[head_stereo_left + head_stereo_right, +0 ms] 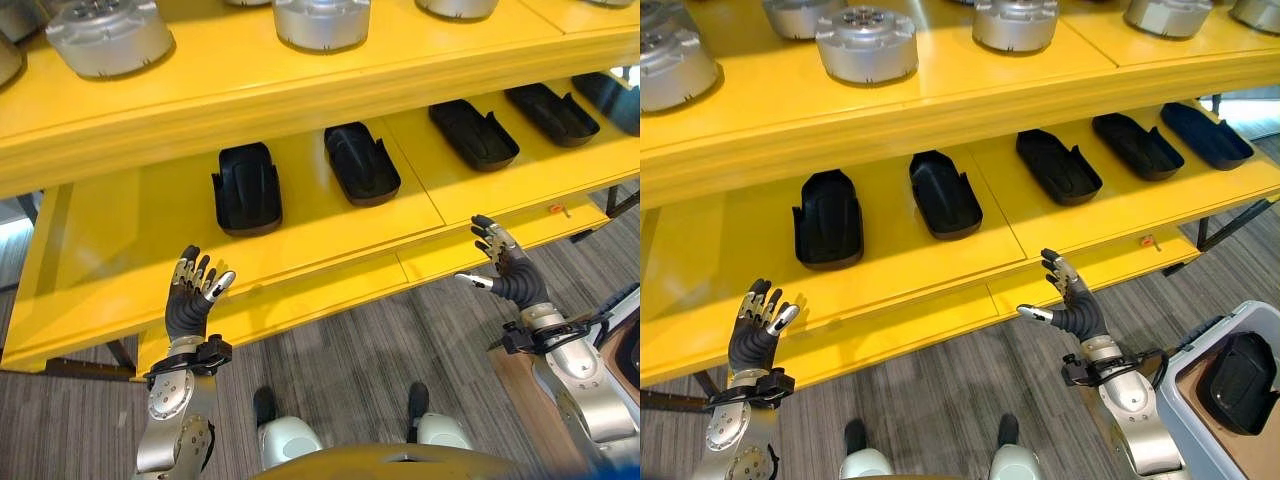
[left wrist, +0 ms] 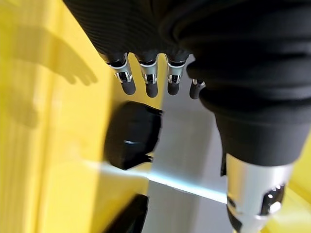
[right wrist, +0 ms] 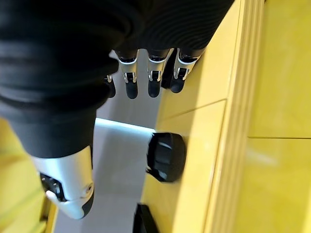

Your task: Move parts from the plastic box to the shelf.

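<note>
Right eye view shows us both the left hand and right hand open and empty, so we judge the right should next turn to the black part in the plastic box and grasp it squarely.

You see a bright yellow shelf carrying matte black moulded parts, with shiny silver-grey round parts on the yellow tier above. The floor is grey with fine streaks. The plastic box is pale grey, holding one black part.
</note>
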